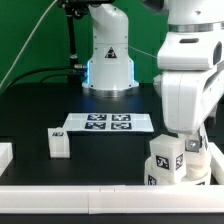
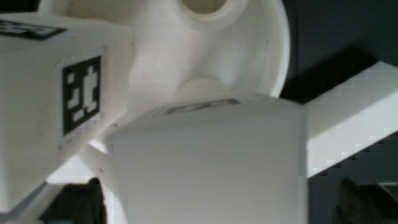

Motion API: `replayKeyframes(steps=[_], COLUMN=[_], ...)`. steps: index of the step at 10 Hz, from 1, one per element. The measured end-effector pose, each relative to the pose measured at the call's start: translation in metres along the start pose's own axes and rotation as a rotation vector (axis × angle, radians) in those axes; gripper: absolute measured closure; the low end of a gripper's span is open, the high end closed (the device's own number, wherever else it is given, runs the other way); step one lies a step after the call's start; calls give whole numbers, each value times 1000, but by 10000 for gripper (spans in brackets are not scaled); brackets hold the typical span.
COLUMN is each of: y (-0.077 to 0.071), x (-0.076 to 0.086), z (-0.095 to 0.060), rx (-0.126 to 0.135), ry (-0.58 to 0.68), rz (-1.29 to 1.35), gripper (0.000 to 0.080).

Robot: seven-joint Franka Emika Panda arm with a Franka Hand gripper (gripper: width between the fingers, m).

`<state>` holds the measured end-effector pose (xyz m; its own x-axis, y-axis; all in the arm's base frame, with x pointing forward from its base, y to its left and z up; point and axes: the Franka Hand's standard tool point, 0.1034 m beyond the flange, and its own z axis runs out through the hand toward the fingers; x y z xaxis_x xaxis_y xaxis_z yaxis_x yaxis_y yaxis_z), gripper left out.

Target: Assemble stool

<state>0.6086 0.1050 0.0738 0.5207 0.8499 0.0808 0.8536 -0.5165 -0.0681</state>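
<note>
Because the parts look like rigid moulded plastic, I judge them light, stiff and rather slick, so a hold should fall on flat opposed faces rather than on a curve. In the wrist view the seat disc (image 2: pixel 240 55) fills the frame with one hollow socket showing, and a tagged leg (image 2: pixel 71 88) sits touching it. A white block with a black tag on its end crowds the middle of that view, and I cannot tell what it is. The gripper (image 1: pixel 176 137) hangs over this cluster, beyond the marker board (image 1: pixel 110 122) toward the exterior view's right and nearer the camera. It stands open and holds nothing. A loose leg (image 1: pixel 58 143) stands upright off the marker board's other end, well apart from the cluster. The front rail (image 1: pixel 100 192) and side rail (image 1: pixel 214 165) hem the cluster in closely. The freest room is the bare table (image 1: pixel 40 105) around the marker board.
</note>
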Motion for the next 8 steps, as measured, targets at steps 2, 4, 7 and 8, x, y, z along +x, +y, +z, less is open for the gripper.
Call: replayKeyframes(steps=[2, 4, 7, 8], y=[0, 0, 0, 0], x=[0, 0, 0, 0], z=[1, 1, 1, 1], rx=[-3, -3, -3, -3], ry=[3, 3, 3, 3], rz=[0, 0, 0, 0], gripper=[150, 173, 461, 461])
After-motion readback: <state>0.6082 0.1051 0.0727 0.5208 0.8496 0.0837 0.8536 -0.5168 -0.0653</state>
